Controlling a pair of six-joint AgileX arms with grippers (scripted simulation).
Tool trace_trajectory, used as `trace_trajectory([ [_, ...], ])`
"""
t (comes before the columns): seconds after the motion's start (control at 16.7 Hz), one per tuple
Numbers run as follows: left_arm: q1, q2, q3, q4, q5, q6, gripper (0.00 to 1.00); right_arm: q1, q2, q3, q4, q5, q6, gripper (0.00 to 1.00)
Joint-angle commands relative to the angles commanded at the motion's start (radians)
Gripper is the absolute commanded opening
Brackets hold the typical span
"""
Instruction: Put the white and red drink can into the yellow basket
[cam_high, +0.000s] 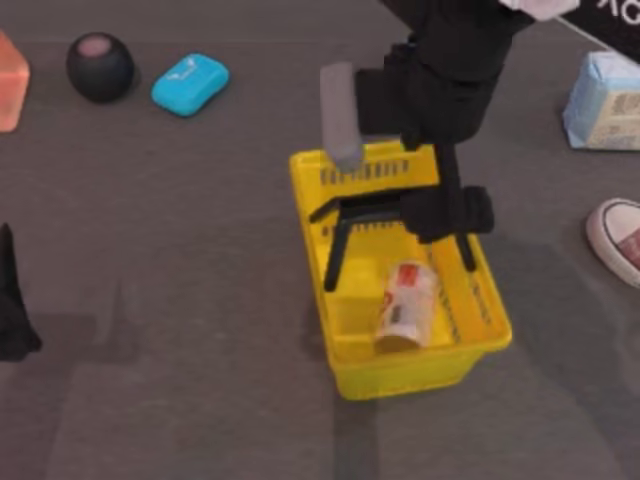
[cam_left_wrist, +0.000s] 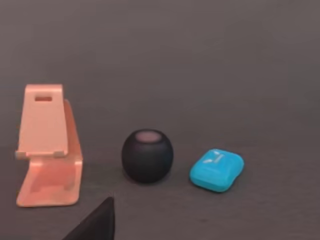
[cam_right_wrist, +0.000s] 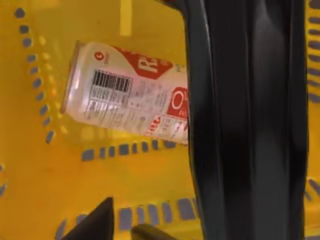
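The white and red drink can (cam_high: 405, 300) lies on its side inside the yellow basket (cam_high: 410, 370), near the front right corner. Nothing is gripping the can. My right gripper (cam_high: 447, 222) hangs over the middle of the basket, above its raised black handle (cam_high: 340, 250) and apart from the can. It is open and empty. In the right wrist view the can (cam_right_wrist: 125, 95) rests on the yellow floor (cam_right_wrist: 40, 190), and the handle (cam_right_wrist: 245, 120) crosses in front of it. One dark fingertip (cam_right_wrist: 102, 220) shows there. My left gripper (cam_high: 10, 300) is parked at the table's left edge.
At the back left are a salmon phone stand (cam_high: 10, 80), a black round speaker (cam_high: 100, 66) and a blue case (cam_high: 190, 83). A pale blue pack (cam_high: 605, 100) and a white shoe (cam_high: 620, 240) lie at the right. A grey oblong piece (cam_high: 340, 115) of my right gripper hangs above the basket's far rim.
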Motion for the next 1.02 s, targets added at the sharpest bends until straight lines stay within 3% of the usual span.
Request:
trace_trajectory([
  [0.24, 0.011, -0.143, -0.092, -0.052, -0.082, 0.033, 1.0, 0.044, 0.136, 0.133, -0.093, -0.002, -0.066, 1.0],
  [1.02, 0.011, -0.153, -0.098, -0.055, -0.087, 0.036, 1.0, 0.048, 0.129, 0.036, -0.01, -0.002, -0.07, 1.0],
])
